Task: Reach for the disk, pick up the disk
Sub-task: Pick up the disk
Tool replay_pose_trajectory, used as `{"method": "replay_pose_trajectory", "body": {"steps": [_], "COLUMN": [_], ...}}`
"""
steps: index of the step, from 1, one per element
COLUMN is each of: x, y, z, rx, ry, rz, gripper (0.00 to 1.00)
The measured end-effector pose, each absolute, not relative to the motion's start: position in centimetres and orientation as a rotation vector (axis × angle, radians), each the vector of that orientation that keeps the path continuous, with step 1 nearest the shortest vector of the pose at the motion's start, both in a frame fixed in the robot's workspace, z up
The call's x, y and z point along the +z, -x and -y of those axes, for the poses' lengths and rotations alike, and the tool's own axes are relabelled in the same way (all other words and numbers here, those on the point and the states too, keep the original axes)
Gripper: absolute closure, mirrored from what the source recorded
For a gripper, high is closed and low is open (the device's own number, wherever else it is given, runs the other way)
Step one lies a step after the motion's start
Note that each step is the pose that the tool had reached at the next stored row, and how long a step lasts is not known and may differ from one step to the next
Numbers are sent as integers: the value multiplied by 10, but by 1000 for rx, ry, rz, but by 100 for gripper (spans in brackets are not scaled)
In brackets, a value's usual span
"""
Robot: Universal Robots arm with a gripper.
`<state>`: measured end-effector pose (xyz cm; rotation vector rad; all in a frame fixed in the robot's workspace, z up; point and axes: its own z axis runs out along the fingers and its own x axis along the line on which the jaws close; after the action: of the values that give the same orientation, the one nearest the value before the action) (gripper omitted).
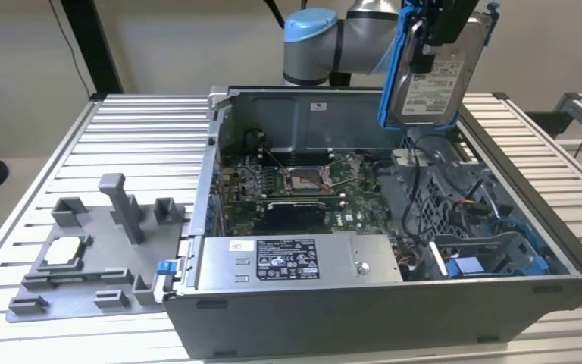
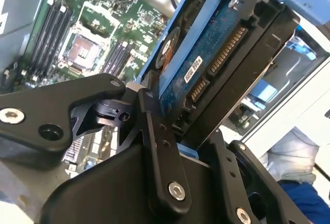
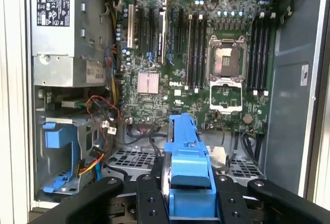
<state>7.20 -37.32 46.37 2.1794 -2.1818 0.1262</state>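
The claw point(image 1: 441, 34) pinches the disk point(image 1: 435, 80) and holds it upright in the air, above the drive-bay end of the open computer case point(image 1: 392, 303) and clear of everything inside it. In the exterior view the disk's white printed label faces the camera, its print too small to read, and the blue bracket point(image 1: 390, 68) frames its edge. In the second wrist view the disk's underside point(image 2: 206, 69) shows instead: a blue circuit board with its connector strip and a small white sticker, with the black fingers point(image 2: 160, 146) pressed against its sides. The first wrist view looks down past the bracket's blue end point(image 3: 190, 182) onto the motherboard point(image 3: 206, 69) with its bare processor socket point(image 3: 226, 61). The grey power supply point(image 1: 291, 262) bears a black-and-white label sticker. Beside the case, on the slatted counter point(image 1: 89, 152), a grey fixture plate point(image 1: 89, 258) holds what looks like a white-topped chip point(image 1: 64, 250).
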Motion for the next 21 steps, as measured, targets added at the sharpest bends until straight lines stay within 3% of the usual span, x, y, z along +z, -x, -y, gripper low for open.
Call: {"method": "replay_pose_trajectory", "body": {"steps": [21], "x": [464], "y": [-73], "z": [383], "rx": [124], "ry": [-2167], "rz": [2192], "gripper": [100]}}
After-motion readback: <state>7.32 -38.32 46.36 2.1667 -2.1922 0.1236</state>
